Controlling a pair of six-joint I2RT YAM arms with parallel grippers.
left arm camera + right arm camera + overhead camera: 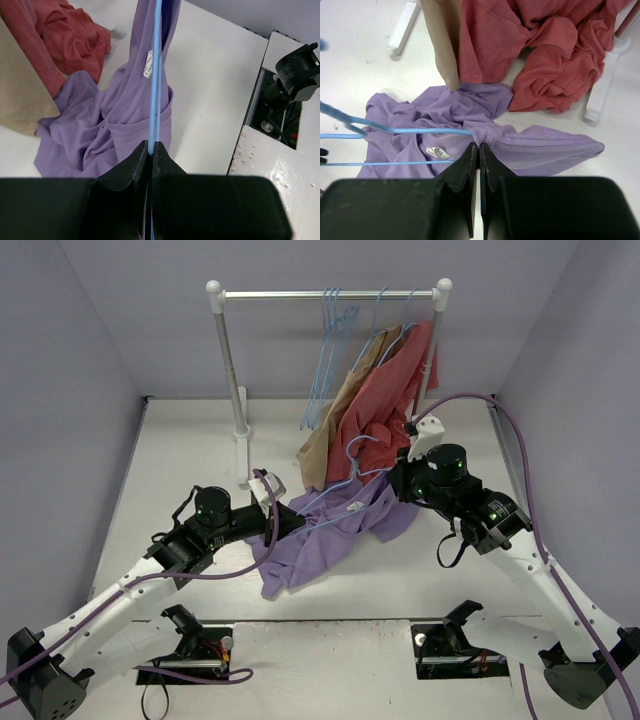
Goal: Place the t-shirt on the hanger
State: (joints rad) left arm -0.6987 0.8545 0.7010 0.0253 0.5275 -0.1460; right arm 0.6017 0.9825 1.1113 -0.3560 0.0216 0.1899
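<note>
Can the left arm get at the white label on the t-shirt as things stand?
Probably not yet. The label lies uncovered on the t-shirt beside the hanger, so nothing blocks it, but the left gripper is shut on that hanger and would have to let go first.

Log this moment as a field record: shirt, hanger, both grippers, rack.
t-shirt: lavender, bunched on the table, not yet hung
hanger: light blue, low over the t-shirt, one end tucked into its ribbed edge
left gripper: shut on the hanger's wire
right gripper: shut on the t-shirt's ribbed edge, at the hanger's end
rack: at the back, holding spare blue hangers, a tan garment and a red garment
</note>
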